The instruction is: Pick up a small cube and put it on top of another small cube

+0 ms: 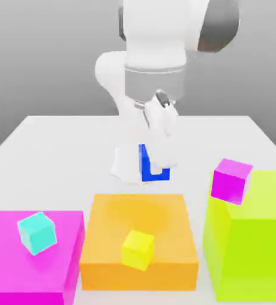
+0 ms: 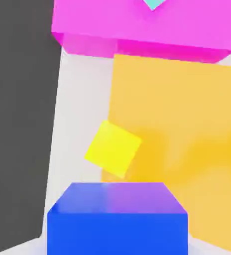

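exterior view:
arm: white Franka arm [image 1: 155, 65] at the far side of the white table [image 1: 57, 137]; wrist bent down over the table's middle
gripper: white two-finger gripper [image 1: 155, 170] pointing down; jaws closed on the small plain deep-blue cube [image 1: 146, 164]; cube partly hidden behind the fingers
blue cube position: held in the gripper, beyond the far edge of the big orange block [image 1: 140, 238]; contact with the table cannot be told from this view
orange block: low and flat, front centre; small yellow cube [image 1: 137, 249] sits tilted on its near part
magenta block: big magenta block [image 1: 27, 262] at the exterior view's left, just beside the orange block; small cyan cube [image 1: 37, 232] on top, tilted
lime block: big lime-green block [image 1: 253, 238] at the exterior view's right, taller than the others; small magenta cube [image 1: 231, 180] at its upper corner, tilted

hand view:
blue cube: the deep-blue cube [image 2: 117, 214] close to the camera, top face and one side face visible
yellow cube: the yellow cube [image 2: 112, 148] tilted, at the edge of the orange block [image 2: 187, 124]
magenta block: the magenta block [image 2: 147, 25] beyond the orange one; a corner of the cyan cube [image 2: 152, 4] on it
table: white strip of table [image 2: 72, 124] beside the orange block; dark floor past its edge
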Controlling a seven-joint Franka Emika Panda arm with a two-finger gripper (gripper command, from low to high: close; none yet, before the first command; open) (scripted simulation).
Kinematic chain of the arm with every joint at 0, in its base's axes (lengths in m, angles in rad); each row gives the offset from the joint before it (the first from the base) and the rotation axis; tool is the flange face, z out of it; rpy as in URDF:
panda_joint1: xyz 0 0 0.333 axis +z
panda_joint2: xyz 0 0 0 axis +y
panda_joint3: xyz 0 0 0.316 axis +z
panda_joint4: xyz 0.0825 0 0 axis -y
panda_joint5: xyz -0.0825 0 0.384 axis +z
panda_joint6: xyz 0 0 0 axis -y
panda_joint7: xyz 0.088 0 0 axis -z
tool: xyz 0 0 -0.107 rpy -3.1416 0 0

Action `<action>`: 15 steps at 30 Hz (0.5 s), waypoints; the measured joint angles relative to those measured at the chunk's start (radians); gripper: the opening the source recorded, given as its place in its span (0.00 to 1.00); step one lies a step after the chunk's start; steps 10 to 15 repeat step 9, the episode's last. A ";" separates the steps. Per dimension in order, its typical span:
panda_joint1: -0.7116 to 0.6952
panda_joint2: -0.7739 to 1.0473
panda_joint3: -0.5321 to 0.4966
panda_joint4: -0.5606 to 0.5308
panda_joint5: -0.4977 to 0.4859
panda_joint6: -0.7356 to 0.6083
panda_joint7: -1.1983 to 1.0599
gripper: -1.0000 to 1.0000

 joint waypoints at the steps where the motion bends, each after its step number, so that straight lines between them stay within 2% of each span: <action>1: 0.028 -0.010 0.023 0.023 0.008 -0.033 -0.001 0.00; 3: 0.063 0.004 0.065 0.026 0.013 -0.024 0.004 0.00; 5: 0.071 0.035 0.087 -0.010 0.009 0.041 0.012 0.00; 6: 0.073 0.046 0.093 -0.025 0.008 0.067 0.015 1.00; 15: 0.073 0.046 0.093 -0.025 0.008 0.067 0.015 1.00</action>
